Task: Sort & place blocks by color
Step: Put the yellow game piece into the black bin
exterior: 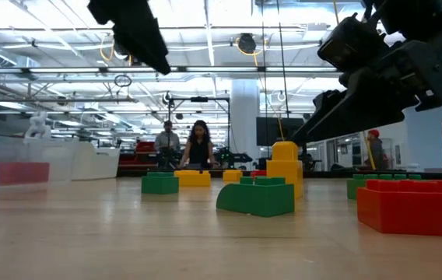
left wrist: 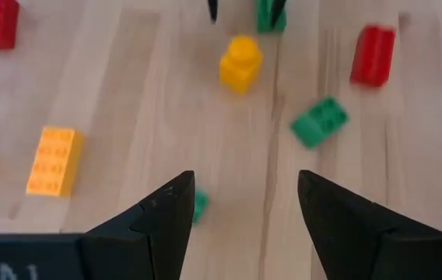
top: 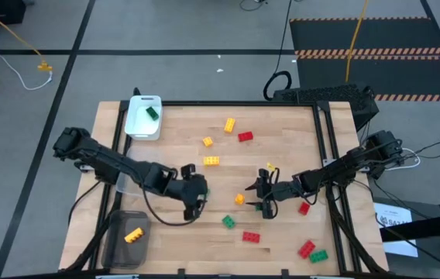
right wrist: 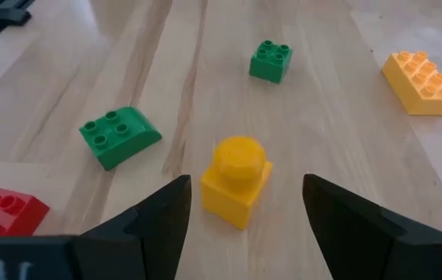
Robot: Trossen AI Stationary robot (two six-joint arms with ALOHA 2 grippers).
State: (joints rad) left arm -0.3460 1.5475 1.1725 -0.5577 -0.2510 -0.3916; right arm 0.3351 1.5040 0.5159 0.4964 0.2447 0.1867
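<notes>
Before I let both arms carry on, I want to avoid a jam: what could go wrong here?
1. The right gripper, open, is just short of and above the single-stud yellow block; off-centre closing might tip it.
2. The left gripper faces the same block, so the arms might collide.
3. A small green block beside a left finger could get nudged.

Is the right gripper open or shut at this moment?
Open. The right gripper has its jaws spread apart, empty, with a small yellow block standing on the table just beyond them.
</notes>
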